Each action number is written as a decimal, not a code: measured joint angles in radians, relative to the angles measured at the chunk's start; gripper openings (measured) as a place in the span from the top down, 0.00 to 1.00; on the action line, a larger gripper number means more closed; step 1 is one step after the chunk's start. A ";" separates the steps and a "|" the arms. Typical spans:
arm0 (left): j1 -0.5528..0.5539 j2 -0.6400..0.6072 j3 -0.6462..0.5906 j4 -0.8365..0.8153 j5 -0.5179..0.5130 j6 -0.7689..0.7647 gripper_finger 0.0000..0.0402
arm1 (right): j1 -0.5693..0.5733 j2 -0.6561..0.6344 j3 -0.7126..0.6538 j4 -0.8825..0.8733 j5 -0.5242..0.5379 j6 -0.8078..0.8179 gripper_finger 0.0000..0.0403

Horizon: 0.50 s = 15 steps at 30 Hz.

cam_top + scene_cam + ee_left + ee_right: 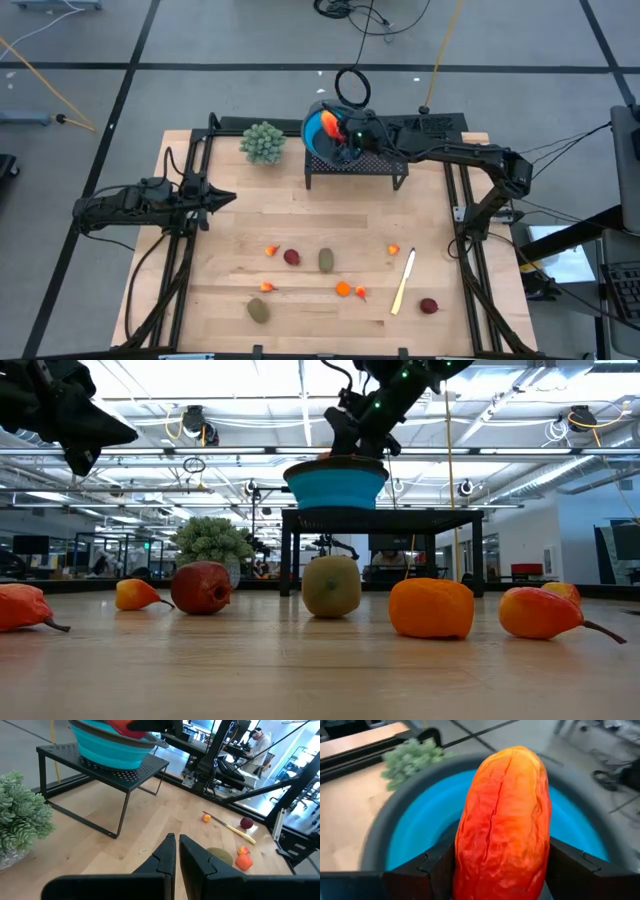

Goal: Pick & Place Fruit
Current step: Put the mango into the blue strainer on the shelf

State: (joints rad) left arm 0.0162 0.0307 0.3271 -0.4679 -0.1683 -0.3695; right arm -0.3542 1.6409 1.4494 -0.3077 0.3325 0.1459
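The right gripper [500, 870] is clamped on the large red-orange elongated fruit [502, 820], one finger on each side, and holds it over the mouth of the round blue bowl [318, 135]; whether the fruit touches the bowl's floor cannot be told. The one bowl stands on one black perforated stand [375, 165] at the far middle of the wooden table [230, 270]. Apart from the held piece, nothing can be made out inside the bowl. Just beside the stand sits one bushy pale-green plant ball [263, 142].

The left gripper [222, 198] hangs over the table's left side, well away from the bowl, its fingers [167, 857] pressed together and holding nothing.

On the near half of the table lie nine loose pieces: two dark red round fruits [291, 257], two olive-green ovals [326, 260], and five small orange ones [343, 289], counted from the high view. One pale yellow stick-shaped piece [404, 281] lies among them, tilted, near the right-hand dark red one
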 joint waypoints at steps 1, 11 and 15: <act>0.000 0.000 0.000 0.000 0.000 0.000 0.95 | -0.001 0.000 0.000 -0.008 -0.023 0.000 0.41; 0.000 0.000 0.000 -0.002 0.000 0.000 0.95 | -0.005 0.000 0.000 -0.013 -0.075 0.000 0.41; 0.000 0.000 0.000 -0.002 0.000 0.000 0.95 | -0.005 0.000 0.000 -0.013 -0.074 0.000 0.41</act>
State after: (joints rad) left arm 0.0162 0.0307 0.3271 -0.4702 -0.1680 -0.3695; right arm -0.3588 1.6405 1.4494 -0.3203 0.2581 0.1460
